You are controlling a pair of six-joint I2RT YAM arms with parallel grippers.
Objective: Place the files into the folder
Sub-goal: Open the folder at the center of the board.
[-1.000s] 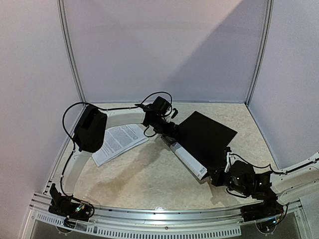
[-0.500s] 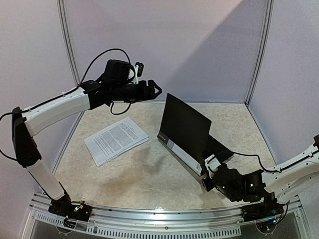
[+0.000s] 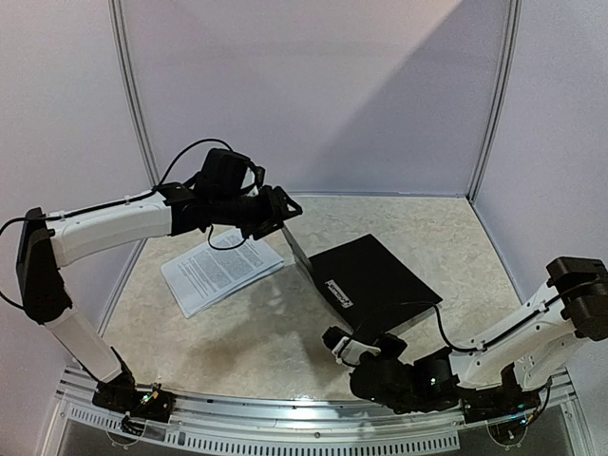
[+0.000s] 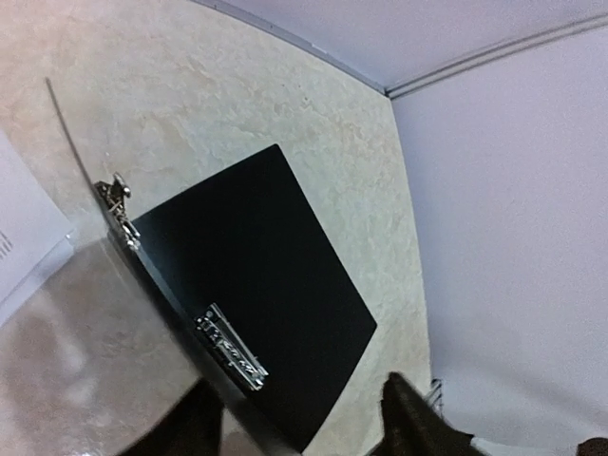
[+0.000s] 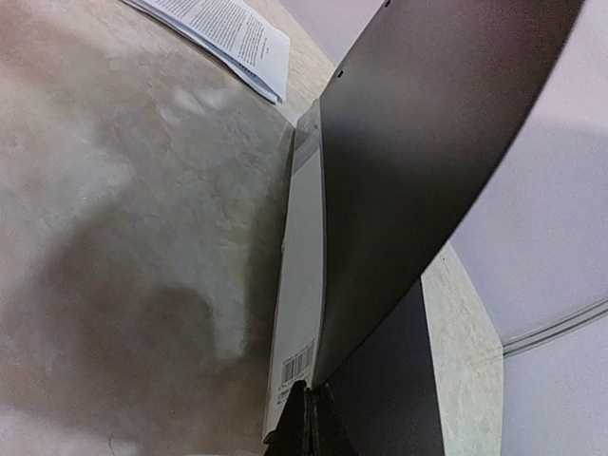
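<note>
The black folder (image 3: 385,275) lies open on the table, its cover standing up nearly edge-on along the left side. Inside, a metal clip (image 4: 228,344) shows on the black board. My right gripper (image 3: 336,342) (image 5: 310,418) is shut on the cover's near bottom corner, beside the white spine strip (image 5: 302,304). My left gripper (image 3: 284,208) (image 4: 299,432) is open at the cover's far top edge, which runs between its fingers (image 4: 413,418). The files (image 3: 221,269) lie flat on the table left of the folder, and show in the right wrist view (image 5: 223,33).
Pale booth walls (image 3: 313,95) close the table at the back and both sides. A metal rail (image 3: 304,418) runs along the near edge. The left arm (image 3: 114,223) reaches over the papers.
The cover has swung from closed to upright and on towards the left. My left gripper rose off the folder, then came down to the cover's top edge. My right arm shifted left.
</note>
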